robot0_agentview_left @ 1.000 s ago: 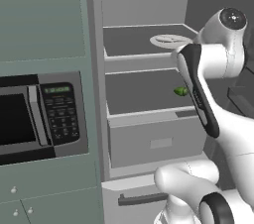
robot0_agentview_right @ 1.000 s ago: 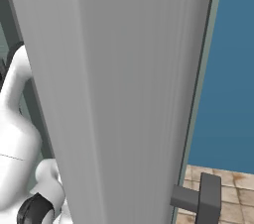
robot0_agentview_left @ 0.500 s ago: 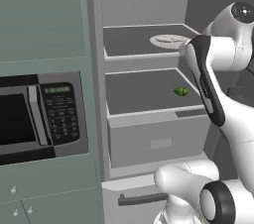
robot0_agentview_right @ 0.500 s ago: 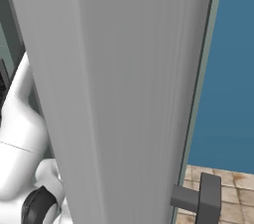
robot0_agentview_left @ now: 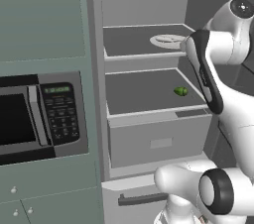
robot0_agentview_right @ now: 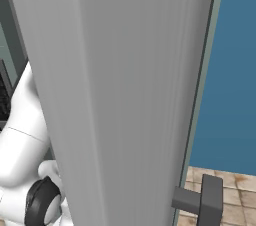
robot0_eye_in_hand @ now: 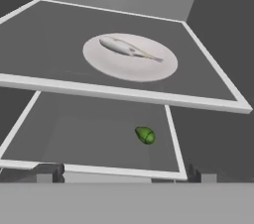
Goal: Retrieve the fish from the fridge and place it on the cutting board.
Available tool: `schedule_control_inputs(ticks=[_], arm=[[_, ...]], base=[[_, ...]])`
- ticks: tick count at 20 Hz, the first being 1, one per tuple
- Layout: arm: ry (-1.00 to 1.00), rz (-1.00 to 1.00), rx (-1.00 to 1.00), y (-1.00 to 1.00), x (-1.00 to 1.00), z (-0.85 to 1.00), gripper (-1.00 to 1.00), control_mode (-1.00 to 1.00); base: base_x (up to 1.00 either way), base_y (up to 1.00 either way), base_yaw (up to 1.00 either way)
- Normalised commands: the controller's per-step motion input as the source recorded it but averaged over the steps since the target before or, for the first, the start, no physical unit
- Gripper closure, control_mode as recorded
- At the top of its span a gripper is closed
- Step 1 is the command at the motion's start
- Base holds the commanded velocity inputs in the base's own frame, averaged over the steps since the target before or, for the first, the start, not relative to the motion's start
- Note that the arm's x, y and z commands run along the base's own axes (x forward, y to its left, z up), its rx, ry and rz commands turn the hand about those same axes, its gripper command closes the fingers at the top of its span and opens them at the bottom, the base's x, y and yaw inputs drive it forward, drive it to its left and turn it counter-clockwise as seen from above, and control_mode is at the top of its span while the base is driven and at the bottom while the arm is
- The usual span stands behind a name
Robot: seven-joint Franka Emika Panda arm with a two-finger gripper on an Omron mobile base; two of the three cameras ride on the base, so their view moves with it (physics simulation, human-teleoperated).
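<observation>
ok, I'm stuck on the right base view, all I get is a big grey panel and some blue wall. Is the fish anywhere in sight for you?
Observer: Yes. In the hand view the fish lies on a white plate on the fridge's upper shelf.
Operator: Anything else in there?
Observer: One small green item on the shelf below, near its right edge.
Operator: Are the fingers near the fish?
Observer: Their tips sit low in the hand view, in front of the lower shelf's edge and apart from the plate; nothing is between them.
Operator: What's left of the fridge?
Observer: A microwave set into the cabinets.
</observation>
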Motion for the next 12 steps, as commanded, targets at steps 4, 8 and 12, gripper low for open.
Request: schedule_control_inputs(ticks=[4, 8, 12], arm=[[0.00, 0.00, 0.00, -0.06, 0.09, 0.00, -1.00, -1.00], [0.00, 0.03, 0.00, 0.00, 0.13, 0.00, -1.00, -1.00], [0.00, 0.05, -0.01, 0.00, 0.14, 0.00, -1.00, -1.00]], base=[[0.00, 0.00, 0.00], [0.00, 0.00, 0.00], [0.00, 0.00, 0.00]])
